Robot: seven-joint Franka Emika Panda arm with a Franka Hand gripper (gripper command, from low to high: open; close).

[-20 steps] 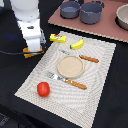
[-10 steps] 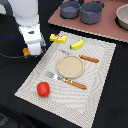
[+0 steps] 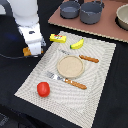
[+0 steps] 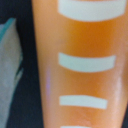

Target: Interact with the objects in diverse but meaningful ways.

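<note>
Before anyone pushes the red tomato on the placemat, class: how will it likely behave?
The tomato looks round, so it would probably roll rather than slide. Its shiny skin suggests a slippery grip. It sits apart from the fork, so nothing nearby would likely stop it.

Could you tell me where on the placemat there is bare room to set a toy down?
The widest free patch lies between the tomato and the fork, toward the placemat's near edge. Another lies on the exterior view's right of the plate. The far corner around the yellow block, banana and claw is crowded.
</note>
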